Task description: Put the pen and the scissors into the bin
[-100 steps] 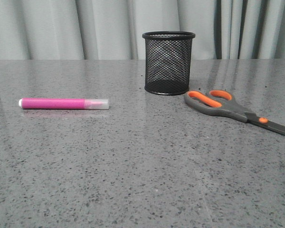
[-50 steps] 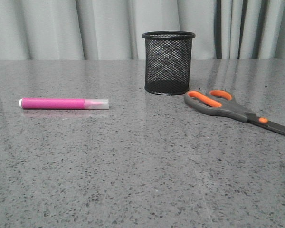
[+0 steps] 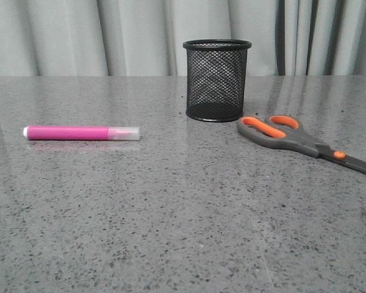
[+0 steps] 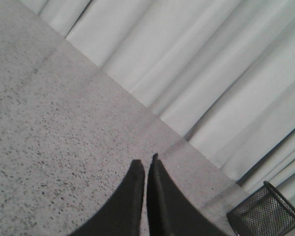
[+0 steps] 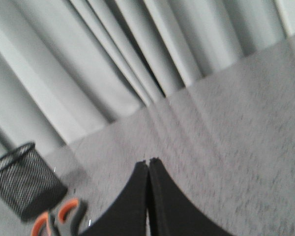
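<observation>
Well, the pen (image 3: 81, 132) lies flat, far from my left gripper (image 4: 146, 164), fingers pressed together on nothing. The bin (image 3: 216, 80) stands upright ahead; the scissors (image 3: 305, 143) lie beside it, apart from my right gripper (image 5: 149, 163), likewise closed empty.

Open table (image 3: 171, 232) around bin (image 3: 216, 80)

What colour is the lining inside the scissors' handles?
Orange, inside dark grey handles of the scissors; clearest in the front view.
</observation>
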